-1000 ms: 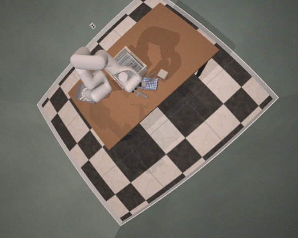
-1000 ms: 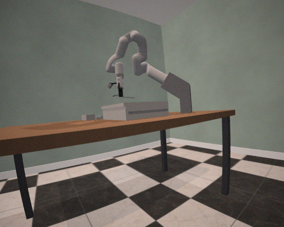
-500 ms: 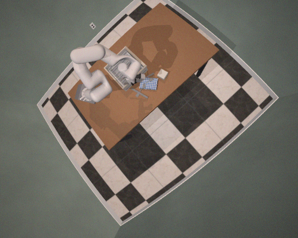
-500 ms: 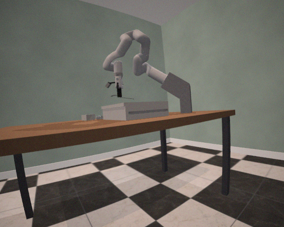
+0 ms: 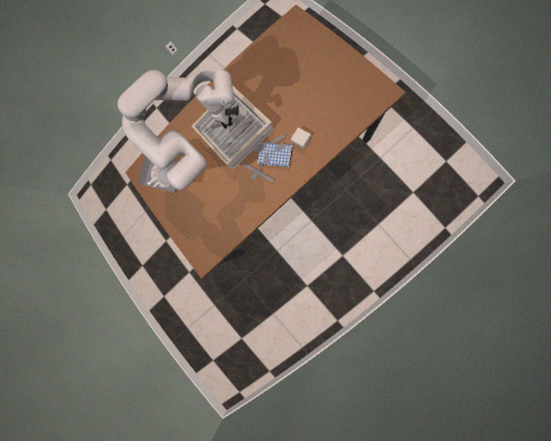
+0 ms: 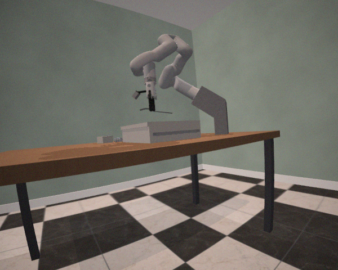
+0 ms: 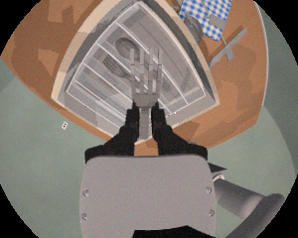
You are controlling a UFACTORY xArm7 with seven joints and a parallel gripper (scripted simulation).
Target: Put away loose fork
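My gripper point(image 5: 226, 120) point(image 6: 151, 108) point(image 7: 145, 107) is shut on the loose fork point(image 6: 160, 111) point(image 7: 144, 93). It holds the fork level in the air, well above the cutlery tray point(image 5: 252, 144) point(image 6: 163, 130) point(image 7: 83, 40). In the wrist view the fork's tines point away from me, over the tray's middle slots. Grey cutlery lies in the long slots below, with fork tines point(image 7: 149, 62) showing just past the held fork. The tray stands on the brown table point(image 5: 323, 80) point(image 6: 105, 157) close to the robot's base.
A blue checked cloth point(image 5: 275, 153) lies on the table beside the tray. A small white block point(image 5: 300, 137) point(image 6: 104, 139) stands past the cloth. Loose grey cutlery point(image 5: 262, 173) point(image 7: 228, 47) lies on the table near the cloth.
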